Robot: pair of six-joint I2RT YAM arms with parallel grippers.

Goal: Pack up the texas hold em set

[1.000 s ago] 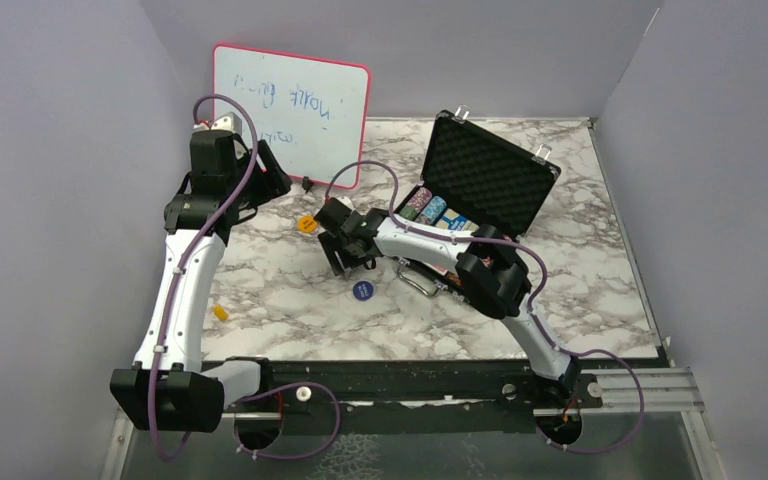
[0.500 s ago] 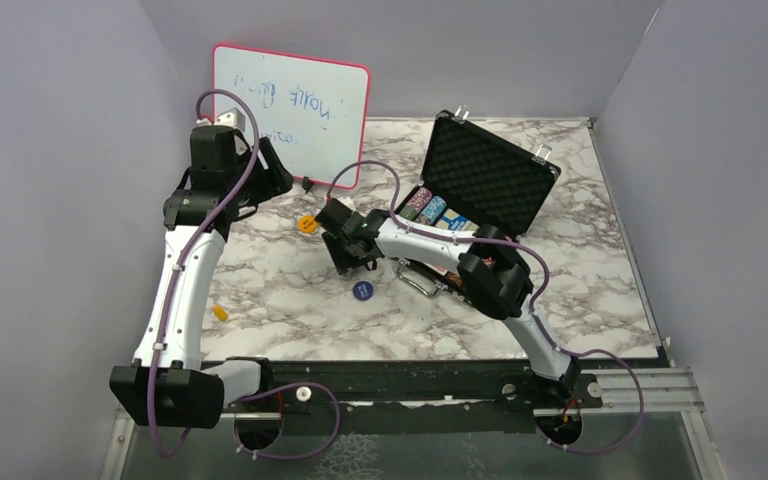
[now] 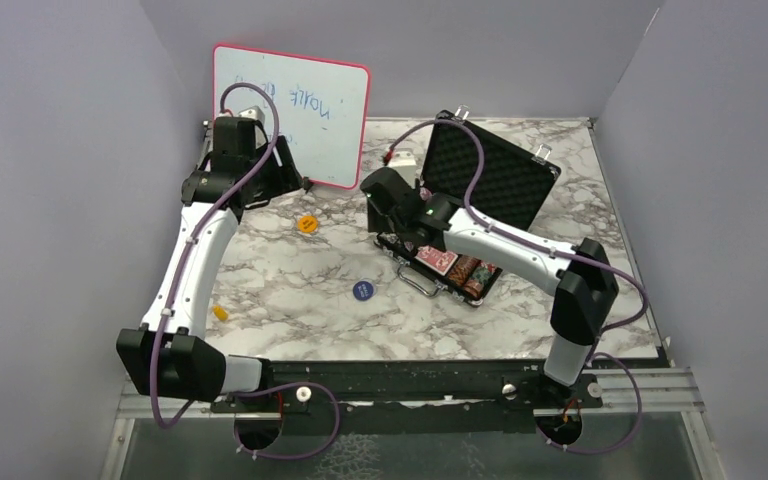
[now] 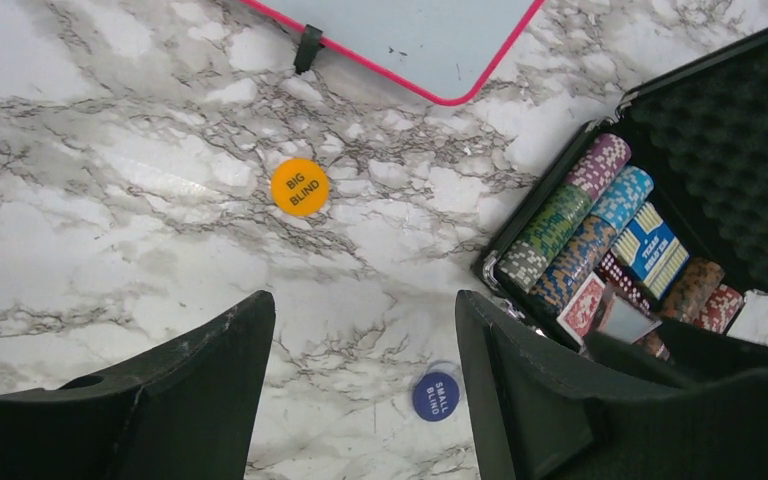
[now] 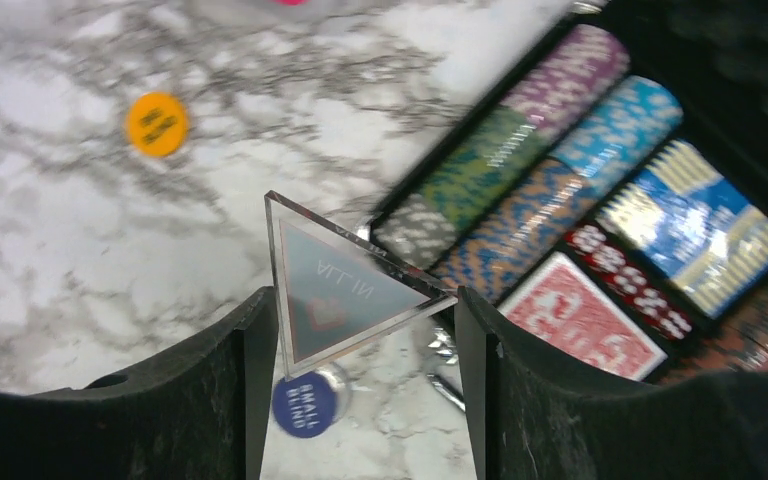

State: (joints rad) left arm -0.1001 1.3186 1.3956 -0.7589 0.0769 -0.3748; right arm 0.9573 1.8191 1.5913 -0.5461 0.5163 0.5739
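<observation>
The black case [image 3: 492, 176] lies open at the back right, its tray holding striped chip stacks [image 4: 572, 221] and red-backed cards [image 5: 581, 321]. My right gripper [image 5: 360, 325] hangs over the case's left corner [image 3: 393, 222], shut on a clear triangular "ALL IN" marker [image 5: 337, 285] that spans the gap between both fingers. The orange "BIG BLIND" button [image 3: 307, 224] and the blue "SMALL BLIND" button [image 3: 362, 290] lie on the marble to the left of the case. My left gripper [image 4: 365, 335] is open and empty, held high by the whiteboard [image 3: 270, 178].
A pink-framed whiteboard [image 3: 291, 101] leans on the back wall. A small yellow piece [image 3: 220, 313] lies near the left front. A blue card box [image 5: 696, 226] sits in the case beside the chips. Grey walls close in the table on three sides.
My right gripper closed on the triangular marker, lifted it and swung right to the case's left corner. The left arm shifted slightly back and right.
</observation>
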